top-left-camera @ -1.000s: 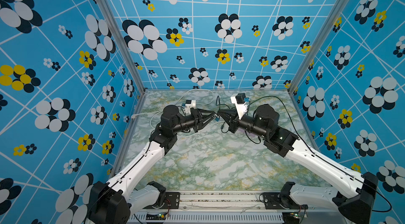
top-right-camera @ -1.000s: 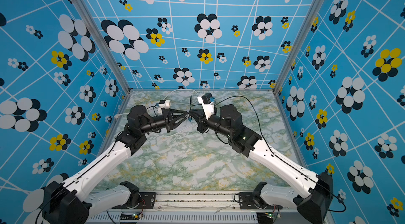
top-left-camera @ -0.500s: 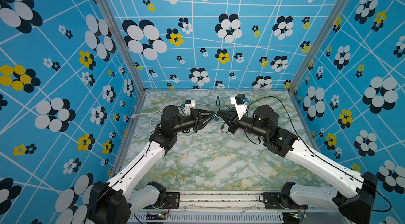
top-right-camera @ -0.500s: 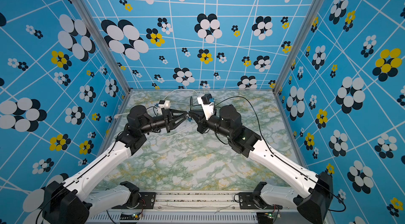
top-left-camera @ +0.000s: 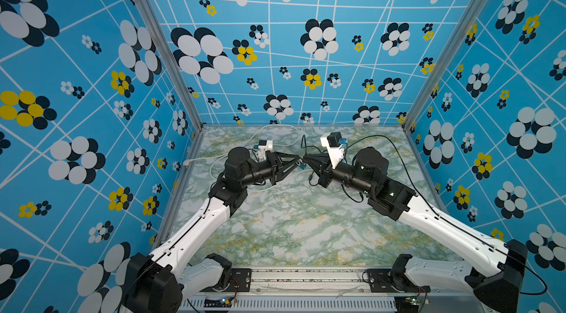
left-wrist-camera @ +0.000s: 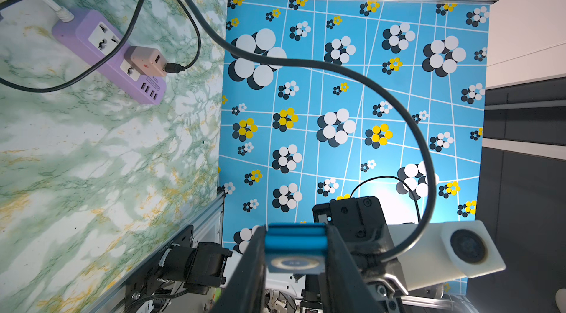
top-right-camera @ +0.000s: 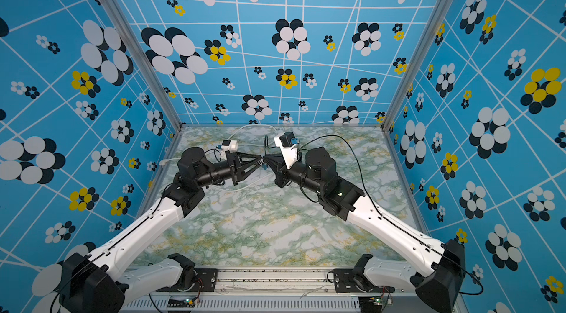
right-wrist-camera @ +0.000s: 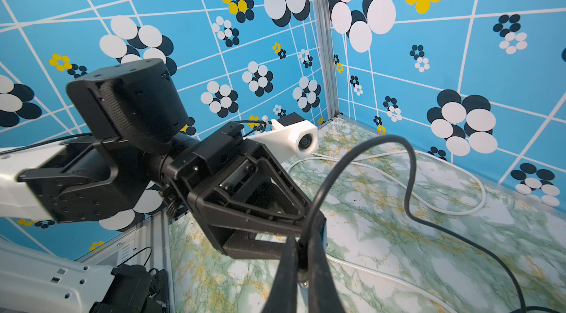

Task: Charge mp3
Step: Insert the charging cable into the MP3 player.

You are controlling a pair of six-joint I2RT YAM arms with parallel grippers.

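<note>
The mp3 (left-wrist-camera: 294,262), a tiny blue player with a pale ring on its face, sits between the fingers of my left gripper (left-wrist-camera: 295,234), which is shut on it. In both top views it is only a blue speck (top-left-camera: 302,166) (top-right-camera: 264,166) where the two grippers meet tip to tip above the table. My right gripper (right-wrist-camera: 303,250) is shut on the plug end of a black cable (right-wrist-camera: 352,155), right against the left gripper's tip. The cable's other end is plugged into a pink cube charger (left-wrist-camera: 147,58).
The charger sits in a lilac power strip (left-wrist-camera: 101,48) lying on the marble table (top-left-camera: 291,228). A white cord (right-wrist-camera: 428,204) loops across the back of the table (top-left-camera: 275,130). Patterned blue walls close in three sides.
</note>
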